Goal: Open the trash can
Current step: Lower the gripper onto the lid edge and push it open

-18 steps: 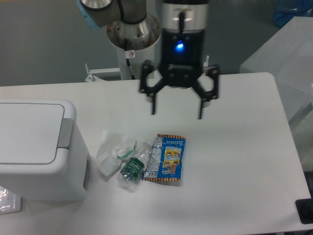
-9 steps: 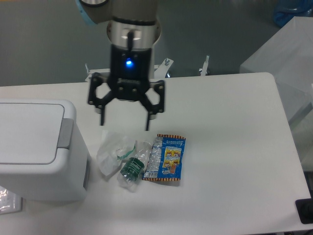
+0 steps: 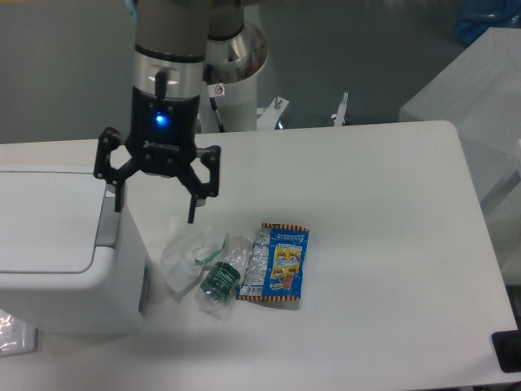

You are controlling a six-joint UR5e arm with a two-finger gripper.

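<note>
Hovering our spread, empty gripper (image 3: 155,213) by the large white boxy plastic trash can (image 3: 61,248) at the table's left edge, we should press one fingertip squarely onto its grey rectangular push-button strip (image 3: 107,221).

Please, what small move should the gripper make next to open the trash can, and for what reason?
Probably a short move further toward the bin, then down onto the grey push-button strip. The gripper is open and hangs over the right edge of the trash can, whose lid is shut; the button lies just below one finger.
</note>
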